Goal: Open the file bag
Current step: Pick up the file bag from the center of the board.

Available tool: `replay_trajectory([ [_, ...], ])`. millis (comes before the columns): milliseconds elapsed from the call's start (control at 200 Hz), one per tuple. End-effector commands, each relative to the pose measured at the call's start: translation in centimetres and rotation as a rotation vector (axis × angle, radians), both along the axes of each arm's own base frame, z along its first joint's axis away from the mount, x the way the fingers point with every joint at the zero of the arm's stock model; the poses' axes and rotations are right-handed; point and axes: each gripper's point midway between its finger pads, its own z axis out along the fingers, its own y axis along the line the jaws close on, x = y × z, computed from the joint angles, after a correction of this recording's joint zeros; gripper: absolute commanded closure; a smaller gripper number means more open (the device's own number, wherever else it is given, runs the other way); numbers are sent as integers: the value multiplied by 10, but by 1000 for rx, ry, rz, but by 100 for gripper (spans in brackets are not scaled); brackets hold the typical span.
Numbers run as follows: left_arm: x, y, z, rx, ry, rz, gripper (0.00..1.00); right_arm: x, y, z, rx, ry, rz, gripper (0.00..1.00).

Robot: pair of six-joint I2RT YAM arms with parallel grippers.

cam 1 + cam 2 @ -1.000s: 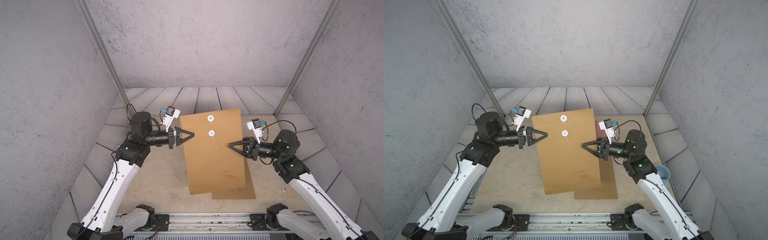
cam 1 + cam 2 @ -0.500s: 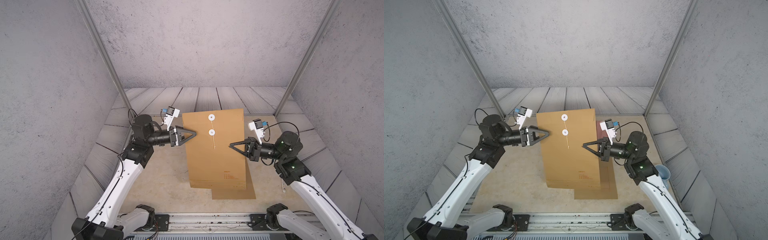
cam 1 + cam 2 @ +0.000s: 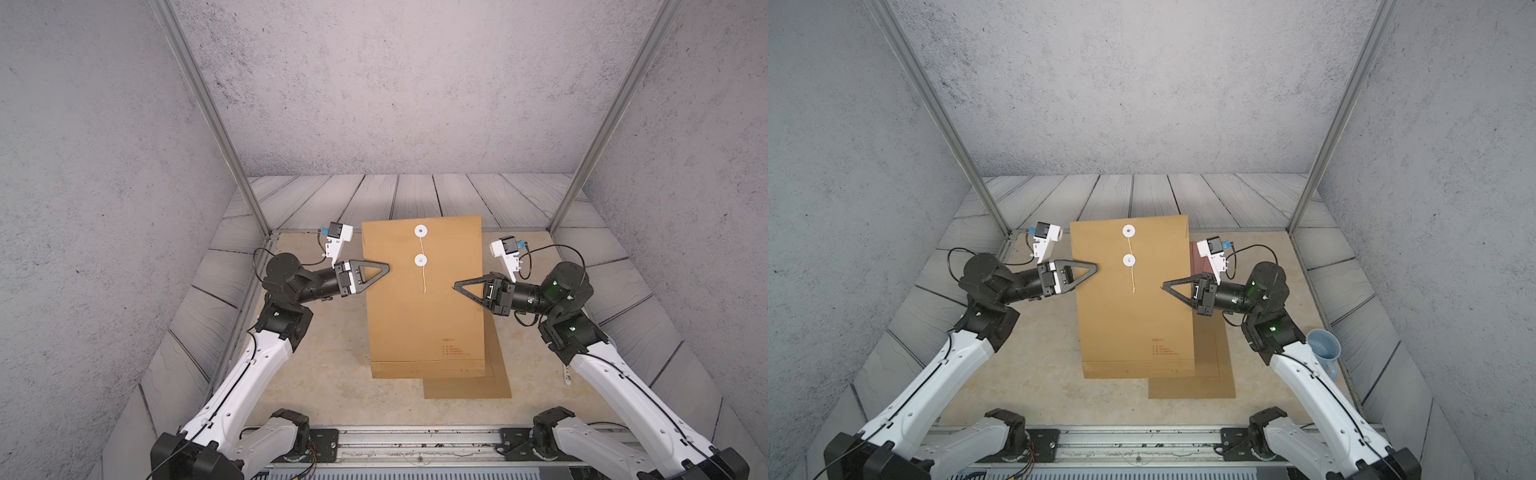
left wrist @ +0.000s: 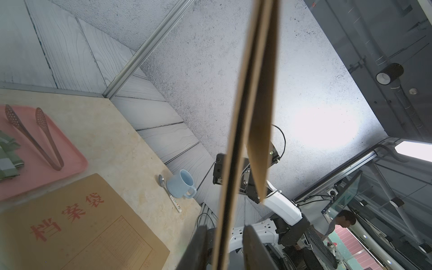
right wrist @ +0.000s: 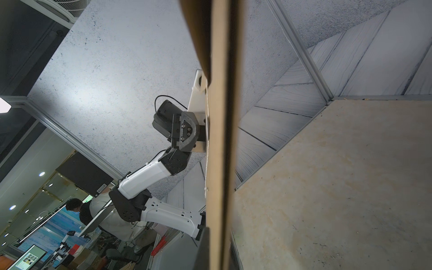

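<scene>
Near side: a spare file bag (image 3: 469, 386) is lying flat on the table (image 3: 324, 374). The file bag (image 3: 424, 316) is hanging mid-scene above it, lifted clear, buttons at the far end. The right gripper (image 3: 456, 286) is clamping its right edge. The left gripper (image 3: 386, 267) is straddling the left edge with jaws apart, a gap showing in the left wrist view, so it's not gripping. The string (image 3: 424, 276) tail is dangling below the lower button (image 3: 420, 260); can't tell if it's fully unwound. The flap (image 4: 259, 131) is gaping off the body. I'd be holding the right clamp firm, closing left on the flap layer alone and peeling slowly. Free air on both sides; a mug (image 3: 1324, 347) is sitting by the right arm, and frame posts (image 3: 598, 137) are standing farther back.
</scene>
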Motion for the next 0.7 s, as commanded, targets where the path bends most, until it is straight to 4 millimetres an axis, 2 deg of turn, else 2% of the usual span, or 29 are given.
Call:
replay_trajectory([
  [0, -10, 3, -1, 17, -37, 3, 73, 10, -1, 2, 13, -14, -49, 100],
  [85, -15, 3, -2, 12, -36, -13, 83, 15, -1, -4, 7, 3, -62, 100],
  [265, -11, 3, -10, 45, -35, 14, 98, 22, 0, -19, -26, 43, -81, 99],
  [315, -5, 4, -16, 81, -26, 55, 100, 24, -1, -24, -50, 48, -100, 88],
  [380, 3, 9, -27, 161, -18, 127, 100, 31, -9, -36, -141, 59, -187, 60],
  [415, 9, 13, -35, 207, -11, 177, 100, 41, -19, -46, -221, 74, -286, 46],
  [475, 14, 20, -47, 301, -7, 244, 100, 55, -41, -61, -359, 101, -443, 33],
  [525, 17, 27, -55, 371, -2, 293, 100, 62, -57, -66, -445, 115, -538, 24],
  [606, 15, 33, -63, 454, -13, 343, 100, 61, -67, -59, -475, 104, -587, 21],
  [656, 10, 33, -65, 496, -42, 354, 100, 58, -64, -49, -431, 80, -582, 22],
  [696, 6, 32, -67, 547, -76, 364, 100, 52, -54, -39, -371, 52, -530, 24],
])
